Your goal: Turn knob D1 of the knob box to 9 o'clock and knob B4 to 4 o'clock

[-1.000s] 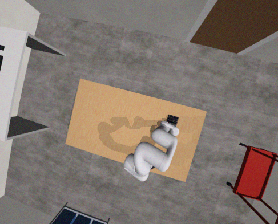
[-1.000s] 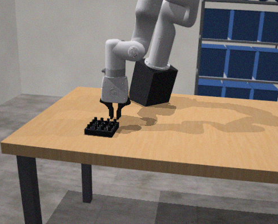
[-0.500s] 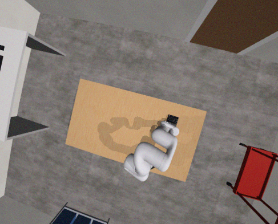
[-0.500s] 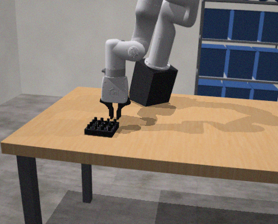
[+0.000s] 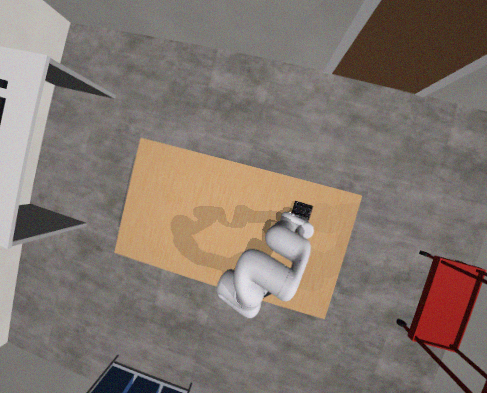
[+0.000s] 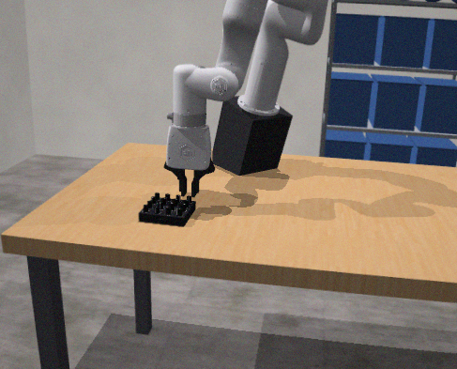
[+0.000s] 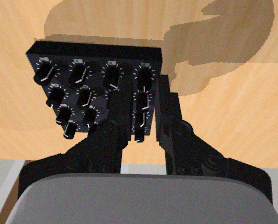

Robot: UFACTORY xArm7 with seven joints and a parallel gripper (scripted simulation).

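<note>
The black knob box (image 5: 302, 208) (image 6: 162, 220) (image 7: 95, 50) stands on its feet on the wooden table (image 5: 181, 183) (image 6: 311, 238), with several black knobs with white lines on top. My gripper (image 6: 189, 193) (image 7: 144, 89) points straight down over the box's corner nearest the robot base. Its two black fingers stand narrowly apart. In the wrist view they straddle the right-hand column of knobs, with the tips at about knob-top height. I cannot tell whether they touch a knob. The knob names are too small to read.
The robot's black base block (image 6: 251, 139) stands on the table just behind the box. A blue shelf rack (image 6: 395, 69) is behind the table, a red cart (image 5: 446, 303) stands off one end and a white cabinet (image 5: 11, 138) off the other.
</note>
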